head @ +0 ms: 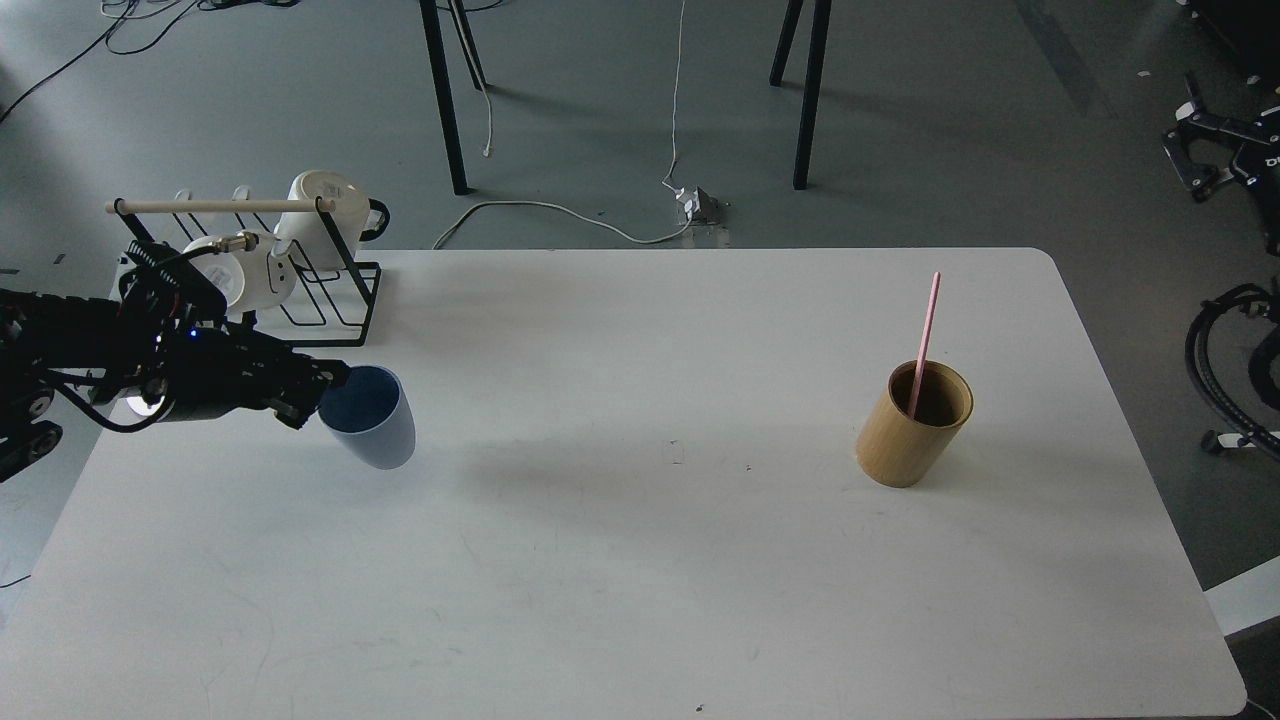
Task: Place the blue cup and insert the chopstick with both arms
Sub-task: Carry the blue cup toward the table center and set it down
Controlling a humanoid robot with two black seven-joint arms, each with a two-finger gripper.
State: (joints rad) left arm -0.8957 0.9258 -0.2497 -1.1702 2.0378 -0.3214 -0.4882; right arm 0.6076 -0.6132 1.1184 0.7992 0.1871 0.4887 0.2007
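The pale-blue cup (370, 420) hangs tilted above the left part of the white table (640, 580), its dark-blue inside facing me. My left gripper (318, 388) is shut on the cup's left rim, the arm coming in from the left edge. The pink chopstick (925, 340) stands leaning in a tan bamboo cylinder (912, 425) on the right part of the table. My right gripper is just in view at the top right edge.
A black wire rack (300, 280) with a pale wooden rod (220, 206) and white mugs (320, 215) stands at the table's back left corner, just behind my left arm. Black table legs and cables are on the floor beyond.
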